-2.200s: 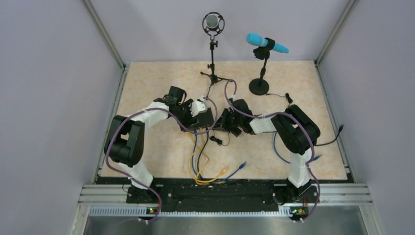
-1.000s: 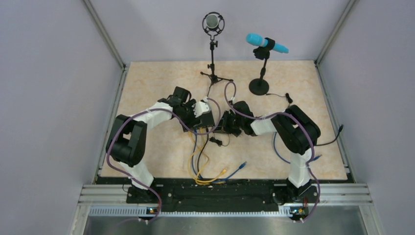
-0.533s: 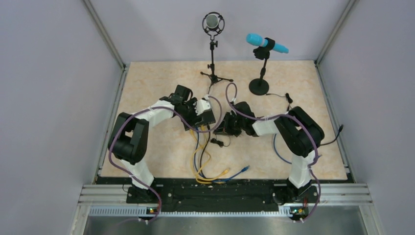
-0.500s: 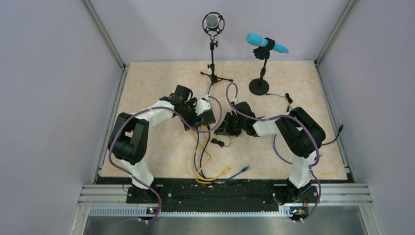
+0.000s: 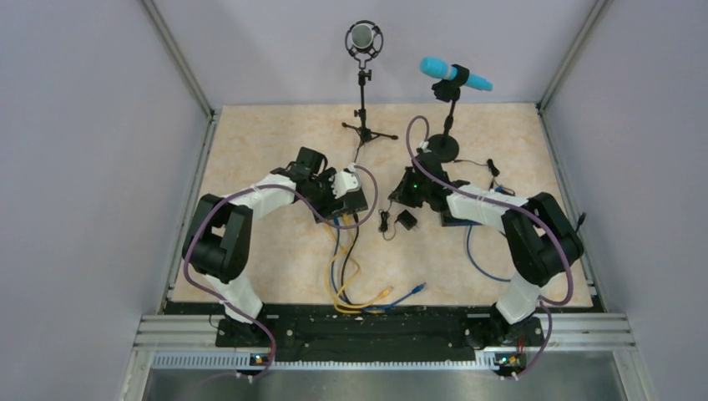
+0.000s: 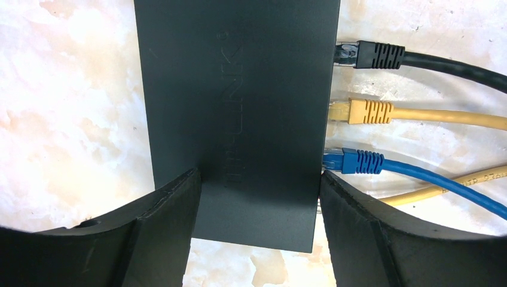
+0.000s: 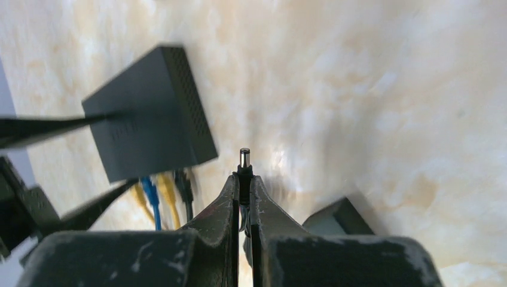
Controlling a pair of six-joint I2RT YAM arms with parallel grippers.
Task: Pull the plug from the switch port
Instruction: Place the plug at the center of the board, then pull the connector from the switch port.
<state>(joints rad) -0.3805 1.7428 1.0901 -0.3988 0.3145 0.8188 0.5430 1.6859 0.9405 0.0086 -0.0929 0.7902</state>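
— Where is the barrel plug (image 7: 244, 158)?
— In the right gripper (image 7: 244, 179). The fingers are pressed almost together on the plug's collar, and the metal tip sticks out just past the fingertips.
— And the network switch (image 6: 239, 89)?
— Flat on the marbled table (image 6: 72, 89), well apart from the plug. In the right wrist view it lies up and to the left of the tip, with bare tabletop between them. The plug sits in no socket, and I cannot tell which one it fits.
— What about the left gripper (image 6: 258, 179)?
— It is part open at the switch, one finger on its top face and the other at the port edge, near one end of the box.
— Any other leads?
— A black Ethernet plug (image 6: 373, 55), a yellow Ethernet plug (image 6: 362, 111) and a blue Ethernet plug (image 6: 354, 161) sit side by side in the edge that one left finger touches. A small black block (image 7: 338, 221) lies on the table just beside the right gripper
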